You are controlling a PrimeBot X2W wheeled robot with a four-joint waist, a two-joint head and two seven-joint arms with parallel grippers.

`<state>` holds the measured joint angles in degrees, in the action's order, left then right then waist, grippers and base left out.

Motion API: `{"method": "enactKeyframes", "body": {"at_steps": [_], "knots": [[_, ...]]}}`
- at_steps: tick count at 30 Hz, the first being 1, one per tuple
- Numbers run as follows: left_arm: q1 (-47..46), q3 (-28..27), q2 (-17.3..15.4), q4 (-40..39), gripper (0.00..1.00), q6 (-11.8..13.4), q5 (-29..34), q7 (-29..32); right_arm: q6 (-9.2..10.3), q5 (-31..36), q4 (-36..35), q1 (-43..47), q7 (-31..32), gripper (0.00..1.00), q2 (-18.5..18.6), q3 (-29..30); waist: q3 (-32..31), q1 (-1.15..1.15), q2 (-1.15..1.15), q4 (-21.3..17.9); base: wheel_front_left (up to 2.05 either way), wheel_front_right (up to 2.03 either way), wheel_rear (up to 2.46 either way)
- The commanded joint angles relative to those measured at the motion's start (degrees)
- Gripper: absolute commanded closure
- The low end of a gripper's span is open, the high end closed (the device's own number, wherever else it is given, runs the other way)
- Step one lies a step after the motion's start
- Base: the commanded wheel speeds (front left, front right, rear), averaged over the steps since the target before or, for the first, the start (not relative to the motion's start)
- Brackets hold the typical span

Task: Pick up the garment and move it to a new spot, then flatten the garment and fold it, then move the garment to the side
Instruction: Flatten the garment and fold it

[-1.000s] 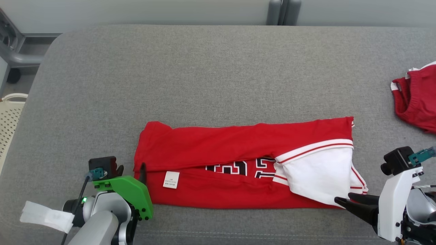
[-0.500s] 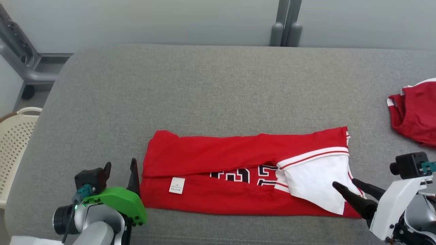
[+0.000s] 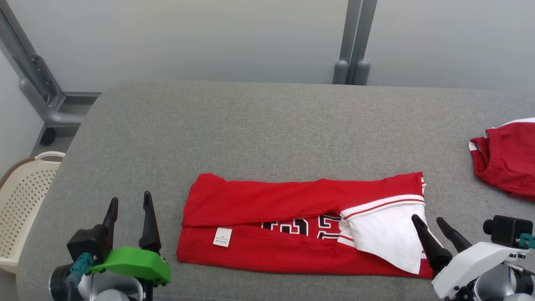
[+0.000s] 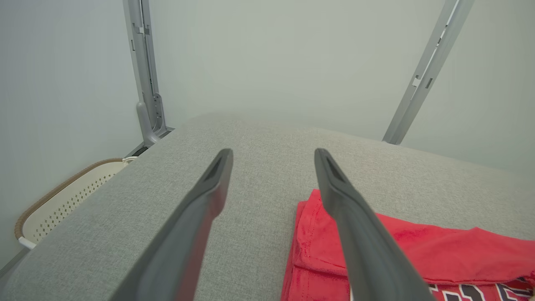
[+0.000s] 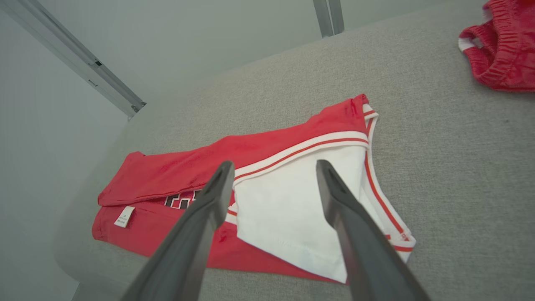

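A red garment (image 3: 284, 205) with white trim and black-and-white lettering lies folded lengthwise in a long band on the grey padded table (image 3: 250, 133). A white label shows near its left end. My left gripper (image 3: 129, 198) stands open just left of that end, lifted off the cloth (image 4: 418, 255), nothing between its fingers. At the garment's right end my right gripper (image 3: 427, 218) is open above the white sleeve panel (image 5: 284, 205), holding nothing.
A second red garment (image 3: 508, 161) with white trim lies bunched at the table's right edge, also in the right wrist view (image 5: 501, 50). A cream perforated basket (image 3: 21, 196) stands on the floor left of the table. Grey frame posts (image 3: 355, 42) rise behind.
Both grippers have let go of the garment's ends, opened wide and lifted back from the cloth. The head camera has tilted up, showing more wall. The garment lies where it was.
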<state>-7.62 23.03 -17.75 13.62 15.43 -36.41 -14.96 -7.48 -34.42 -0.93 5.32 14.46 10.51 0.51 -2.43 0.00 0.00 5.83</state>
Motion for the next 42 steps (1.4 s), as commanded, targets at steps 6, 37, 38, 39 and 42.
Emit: {"method": "enactKeyframes", "body": {"at_steps": [6, 37, 38, 39, 42], "knots": [[5.47, -3.33, 1.74, -2.00, 0.00, -3.74, 3.16, -0.25, -0.01, 3.77, 3.41, -0.73, -7.20, 0.00, -4.12, 1.27, -1.83, 0.00, 0.00, 0.13, 0.00, 0.00, 0.00], [14.27, -12.33, 5.67, 0.55, 0.00, -13.76, 13.40, -0.26, -0.01, 13.84, 15.92, -2.53, -22.70, 0.00, -7.57, -2.05, -3.40, 0.00, 0.00, -1.64, 0.00, 0.00, 0.00], [14.23, -12.55, 5.90, 0.56, 0.00, -13.82, 13.70, -0.26, -0.01, 13.99, 16.08, -2.72, -22.73, 0.00, -7.56, -2.05, -3.36, 0.00, 0.00, -1.69, 0.00, 0.00, 0.00], [14.21, -12.76, 6.10, 0.53, 0.00, -13.91, 13.80, -0.26, -0.01, 14.06, 16.12, -2.91, -22.64, 0.00, -7.58, -2.19, -3.31, 0.00, 0.00, -1.72, 0.00, 0.00, 0.00], [14.06, -13.33, 6.64, 0.55, 0.00, -14.18, 14.27, -0.26, -0.01, 14.43, 16.22, -3.20, -22.47, 0.00, -7.58, -2.36, -3.08, 0.00, 0.00, -1.81, 0.00, 0.00, 0.00]]}}
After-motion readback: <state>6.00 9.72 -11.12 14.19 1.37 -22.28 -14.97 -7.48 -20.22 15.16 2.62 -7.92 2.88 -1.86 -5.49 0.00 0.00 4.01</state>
